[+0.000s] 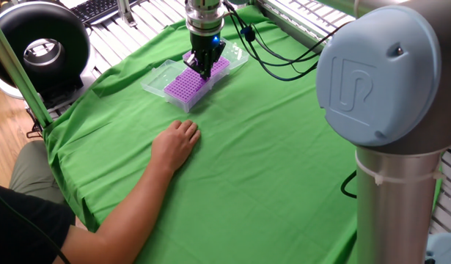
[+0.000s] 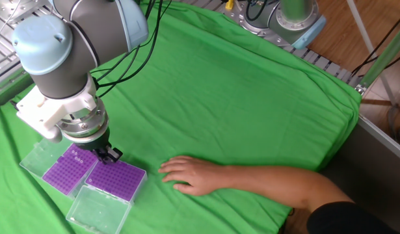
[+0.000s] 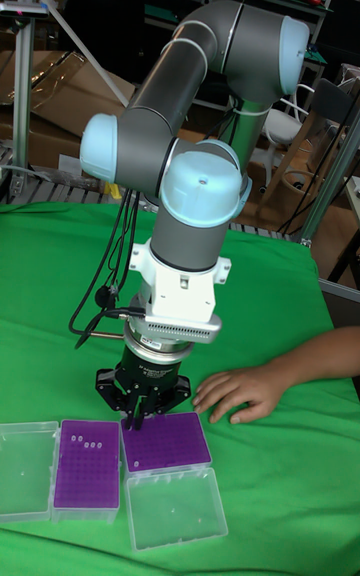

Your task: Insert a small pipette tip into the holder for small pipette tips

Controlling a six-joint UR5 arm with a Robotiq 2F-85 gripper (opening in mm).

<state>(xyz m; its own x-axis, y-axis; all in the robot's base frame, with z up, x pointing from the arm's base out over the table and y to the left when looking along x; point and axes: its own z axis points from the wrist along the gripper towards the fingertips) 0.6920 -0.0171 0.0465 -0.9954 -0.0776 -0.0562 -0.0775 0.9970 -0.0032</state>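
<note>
Two purple tip holders lie side by side on the green cloth: one [image 3: 87, 466] carries several white tips near its far edge, the other [image 3: 167, 442] has just one near a corner. My gripper [image 3: 135, 422] hangs over the far corner of the second holder [image 2: 116, 179], right at the seam between the two. Its fingers are pinched together, and a thin small pipette tip seems to point down from them, just above the holes. From the opposite side the gripper [image 1: 204, 71] stands over the purple holders [image 1: 188, 84].
Clear lids [image 3: 175, 508] [image 3: 25, 481] lie open beside the holders. A person's hand [image 2: 186, 173] rests flat on the cloth close to the holder, the forearm running off to the table edge. Cables [image 1: 273, 55] trail behind the arm. A black ring light [image 1: 42, 48] stands off the table.
</note>
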